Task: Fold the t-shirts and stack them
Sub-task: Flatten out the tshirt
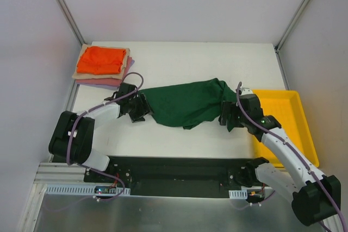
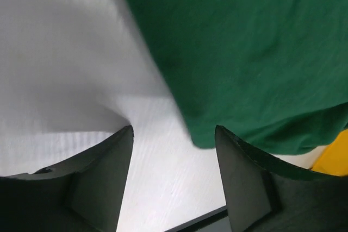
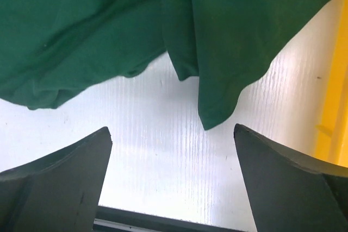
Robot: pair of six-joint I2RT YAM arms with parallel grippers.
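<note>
A dark green t-shirt (image 1: 187, 103) lies crumpled across the middle of the white table. My left gripper (image 1: 140, 108) is open at its left end, with the cloth edge (image 2: 239, 52) just beyond the fingertips and nothing between the jaws. My right gripper (image 1: 227, 116) is open at its right end, with a hanging corner of the shirt (image 3: 228, 52) just past the tips and nothing held. A folded stack sits at the back left: a bright orange shirt (image 1: 100, 59) on top, tan (image 1: 126, 61) and pink (image 1: 103, 82) ones beneath.
A yellow plastic tray (image 1: 296, 113) stands at the right side of the table, beside my right arm; its edge shows in the right wrist view (image 3: 337, 107). The black base rail (image 1: 174, 169) runs along the near edge.
</note>
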